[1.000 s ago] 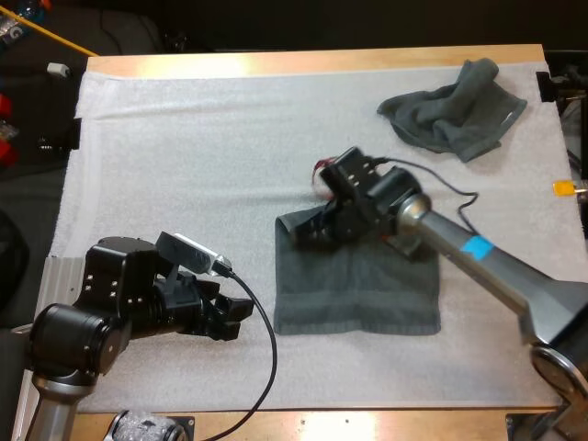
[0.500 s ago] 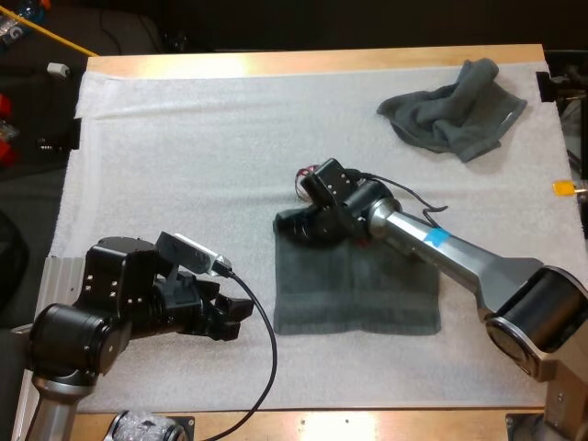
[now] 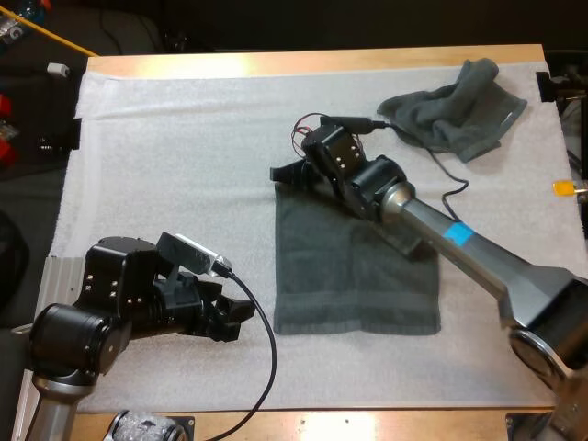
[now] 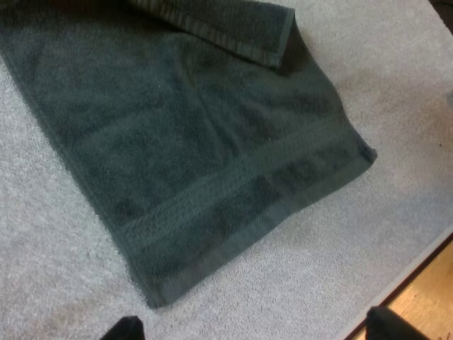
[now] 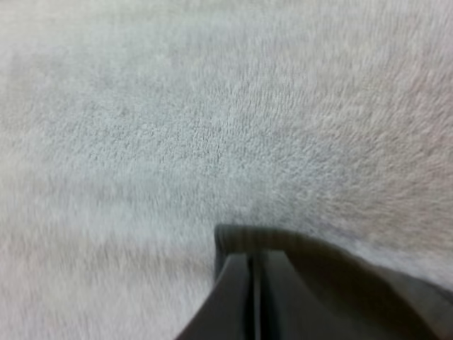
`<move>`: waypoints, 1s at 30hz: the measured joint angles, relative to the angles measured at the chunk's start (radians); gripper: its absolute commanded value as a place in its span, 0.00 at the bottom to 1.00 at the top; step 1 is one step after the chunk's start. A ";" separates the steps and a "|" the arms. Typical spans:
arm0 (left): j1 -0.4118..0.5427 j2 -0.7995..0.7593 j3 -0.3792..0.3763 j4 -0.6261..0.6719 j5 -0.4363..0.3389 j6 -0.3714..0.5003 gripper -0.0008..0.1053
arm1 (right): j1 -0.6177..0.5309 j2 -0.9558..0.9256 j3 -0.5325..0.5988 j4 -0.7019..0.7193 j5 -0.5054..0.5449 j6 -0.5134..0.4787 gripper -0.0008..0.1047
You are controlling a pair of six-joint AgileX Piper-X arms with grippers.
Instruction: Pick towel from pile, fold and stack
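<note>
A dark grey-green towel (image 3: 354, 266) lies spread flat in the middle of the white mat (image 3: 184, 165). My right gripper (image 3: 283, 173) is at its far left corner, low over the mat. In the right wrist view its fingers (image 5: 237, 290) press together with the towel's corner (image 5: 318, 258) pinched and draped beside them. My left gripper (image 3: 241, 317) rests left of the towel's near left corner, open with nothing between its fingers. The left wrist view looks across the towel (image 4: 198, 142); my left gripper (image 4: 255, 327) is just short of its edge. A crumpled towel (image 3: 455, 115) lies at the far right.
The mat covers most of the wooden table (image 3: 303, 62). Wide bare mat lies to the far left and along the front edge. My right arm (image 3: 459, 243) crosses over the flat towel's right half.
My right gripper has moved toward the far side with the towel's far left corner, drawing out the bunched corner so the towel lies flatter. The left arm has not moved.
</note>
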 measured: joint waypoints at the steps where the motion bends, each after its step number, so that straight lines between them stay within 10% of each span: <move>1: 0.000 0.000 0.000 0.000 0.000 0.000 0.58 | 0.000 -0.018 0.000 0.037 0.000 -0.023 0.01; 17: 0.000 0.000 0.000 0.000 0.000 0.000 0.58 | -0.004 -0.158 0.009 0.654 0.006 -0.293 0.01; 30: 0.000 0.000 0.000 0.000 0.000 0.000 0.58 | -0.174 -0.158 0.231 0.598 -0.098 -0.325 0.01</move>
